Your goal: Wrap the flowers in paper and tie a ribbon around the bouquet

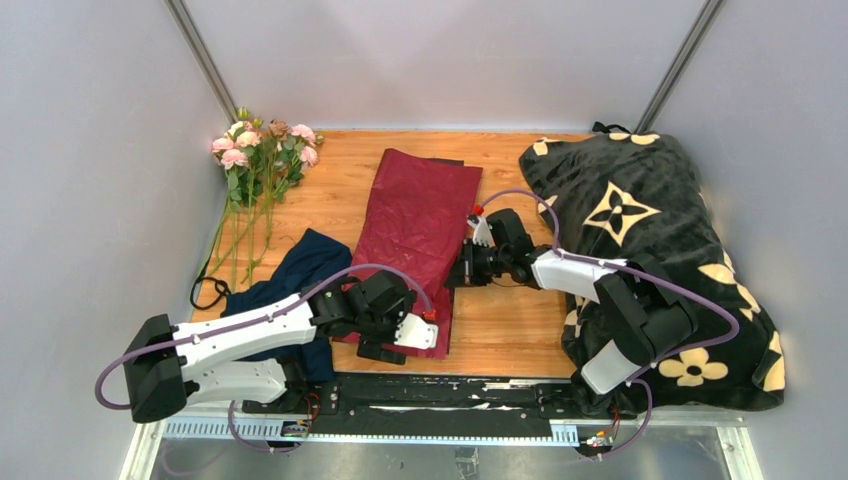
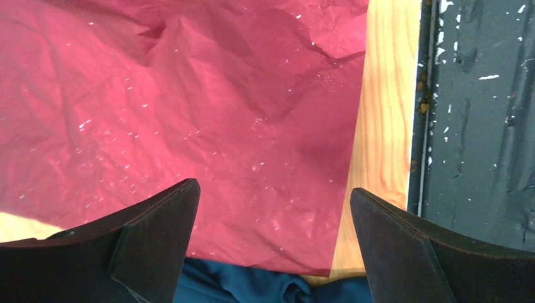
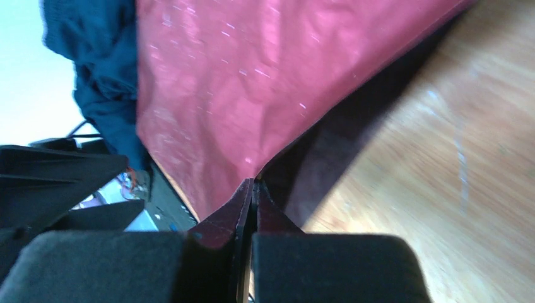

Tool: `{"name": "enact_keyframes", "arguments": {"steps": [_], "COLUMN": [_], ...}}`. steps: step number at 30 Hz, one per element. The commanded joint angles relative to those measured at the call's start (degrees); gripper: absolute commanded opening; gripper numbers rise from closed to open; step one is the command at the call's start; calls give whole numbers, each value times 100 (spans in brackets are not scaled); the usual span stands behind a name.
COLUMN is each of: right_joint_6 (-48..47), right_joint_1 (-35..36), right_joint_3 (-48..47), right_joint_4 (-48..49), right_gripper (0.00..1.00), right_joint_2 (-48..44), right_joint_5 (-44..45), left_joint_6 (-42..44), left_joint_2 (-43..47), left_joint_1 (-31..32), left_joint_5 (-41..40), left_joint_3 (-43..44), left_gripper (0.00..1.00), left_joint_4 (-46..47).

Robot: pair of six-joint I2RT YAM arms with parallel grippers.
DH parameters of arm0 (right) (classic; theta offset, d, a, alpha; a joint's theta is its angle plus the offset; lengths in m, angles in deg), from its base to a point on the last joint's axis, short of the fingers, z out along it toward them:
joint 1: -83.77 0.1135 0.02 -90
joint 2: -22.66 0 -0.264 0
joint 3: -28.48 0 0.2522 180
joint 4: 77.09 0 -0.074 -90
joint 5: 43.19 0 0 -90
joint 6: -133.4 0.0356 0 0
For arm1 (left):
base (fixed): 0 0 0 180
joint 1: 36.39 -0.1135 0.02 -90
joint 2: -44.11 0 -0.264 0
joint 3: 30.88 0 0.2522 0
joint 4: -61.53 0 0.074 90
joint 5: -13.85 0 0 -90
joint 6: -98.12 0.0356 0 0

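Observation:
The flowers [image 1: 262, 140], pink roses on green stems, lie loose at the far left of the table, apart from the paper. No wrapped bouquet is in view. The burgundy paper [image 1: 420, 220] lies flat mid-table. My right gripper [image 1: 455, 268] is shut on its right edge, and that edge is pinched and lifted between the fingertips [image 3: 253, 183]. My left gripper [image 1: 395, 340] hangs open over the paper's near corner [image 2: 252, 158], holding nothing, its fingers [image 2: 158, 233] wide apart. A thin black ribbon [image 1: 205, 290] loops by the stem ends.
A navy cloth [image 1: 290, 275] lies crumpled under the paper's near left side and my left arm. A black blanket with cream flowers [image 1: 640, 220] fills the right side. The black base rail [image 2: 479, 126] runs along the near table edge.

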Motion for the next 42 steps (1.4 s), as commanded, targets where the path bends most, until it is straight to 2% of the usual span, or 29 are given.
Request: {"name": "enact_keyframes", "arguments": {"steps": [1,4,8,15,18,22,26,30,35,39,40,41,42], "right_joint_6": [449,697,856,1271,1337,1367,1390,1456,1470,1470,1459,1438,1404], "right_joint_1": [283,307,422,589,707,820,912,965,1090,1127,1127,1127,1127], "right_joint_3": [-527,-862,-1279,-1616,-1784,-2027,-2188,-2231,-2305,-2296,-2289,-2286,-2294], "right_joint_4": [278,160,-58,-124,-145,-223,-305,-333,-338,-366,-377,-397,-423], "right_gripper": [0,0,0,0,0,0,0,0,0,0,0,0,0], "right_joint_2": [-139,-469,-735,-724,-613,-432,-313,-295,-315,-336,-354,-363,-380], "right_joint_5": [59,392,935,1836,2056,2179,2303,2485,2600,2656,2666,2666,2673], "left_joint_6": [-58,41,72,-702,-1119,-1344,-1298,-1281,-1561,-1796,-1821,-1837,-1870], "left_joint_2": [470,879,1304,1172,1143,1288,1564,1757,1351,949,916,904,913], "left_joint_1": [46,38,31,10,-245,-306,-306,-313,-312,-306,-306,-308,-322], "left_joint_5": [-570,-1057,-1258,-881,-646,-315,-545,-512,-1498,-1944,-2106,-2264,-2397], "left_joint_3": [197,311,651,1151,1393,974,584,552,253,435,476,498,511], "left_gripper": [100,100,100,100,100,100,100,100,100,100,98,92,78], "left_joint_4": [55,-67,-300,-290,-208,66,217,204,1261,1502,1545,1584,1630]}}
